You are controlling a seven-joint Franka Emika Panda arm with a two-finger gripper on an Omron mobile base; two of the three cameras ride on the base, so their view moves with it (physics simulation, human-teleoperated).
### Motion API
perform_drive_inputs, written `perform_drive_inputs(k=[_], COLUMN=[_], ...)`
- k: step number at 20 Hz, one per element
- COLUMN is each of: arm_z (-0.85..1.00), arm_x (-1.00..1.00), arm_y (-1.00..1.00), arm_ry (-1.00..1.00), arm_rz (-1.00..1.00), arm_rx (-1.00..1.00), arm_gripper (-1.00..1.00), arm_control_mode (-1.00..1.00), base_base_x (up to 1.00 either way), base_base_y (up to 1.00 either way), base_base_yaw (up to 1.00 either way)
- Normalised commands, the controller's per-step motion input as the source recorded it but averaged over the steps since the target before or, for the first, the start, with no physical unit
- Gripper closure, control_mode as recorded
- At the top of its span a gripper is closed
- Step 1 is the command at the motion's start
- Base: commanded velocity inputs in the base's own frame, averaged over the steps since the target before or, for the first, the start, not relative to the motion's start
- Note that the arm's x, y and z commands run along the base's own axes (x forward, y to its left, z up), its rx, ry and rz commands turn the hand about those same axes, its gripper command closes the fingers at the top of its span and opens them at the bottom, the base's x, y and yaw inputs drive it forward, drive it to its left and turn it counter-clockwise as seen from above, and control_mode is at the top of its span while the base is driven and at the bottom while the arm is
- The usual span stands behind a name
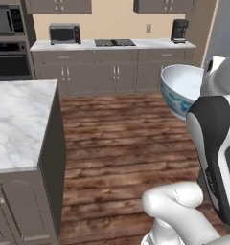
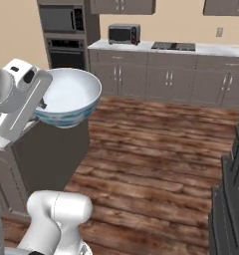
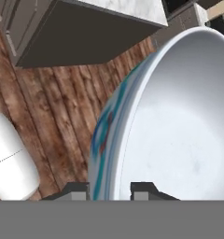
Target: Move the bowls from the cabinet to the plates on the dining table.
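A white bowl with a blue pattern (image 1: pixel 180 91) hangs in the air over the wooden floor, its opening up. My gripper (image 3: pixel 111 191) is shut on its rim, one fingertip (image 3: pixel 79 191) on the patterned outside and the other on the white inside. From the right base the same bowl (image 2: pixel 69 97) sits in front of my gripper (image 2: pixel 42 105). The marble dining table (image 1: pixel 18 119) stands to the left, its corner close to the bowl (image 3: pixel 179 116). The plates are out of view. Grey-brown wall cabinets (image 1: pixel 59 5) hang shut on the far wall; which one is the task's cabinet I cannot tell.
A far counter (image 1: pixel 112 48) carries a toaster oven (image 1: pixel 64 33) and a coffee machine (image 1: pixel 179 29). A built-in oven and microwave stack (image 2: pixel 65 35) stands left of it. A dark unit (image 2: pixel 236 189) rises at the right. Open wooden floor (image 1: pixel 121 143) lies between.
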Motion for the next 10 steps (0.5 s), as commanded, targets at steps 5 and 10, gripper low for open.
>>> perform_drive_inputs(k=[5,10], arm_z=[0.00,0.00], arm_x=[0.00,0.00], arm_y=[0.00,0.00], arm_ry=[0.00,0.00], arm_rz=[0.00,0.00], arm_rx=[0.00,0.00], arm_gripper=[1.00,1.00], arm_control_mode=[1.00,1.00], base_base_x=[0.28,0.30], base_base_y=[0.36,0.34], base_base_yaw=[0.30,0.29])
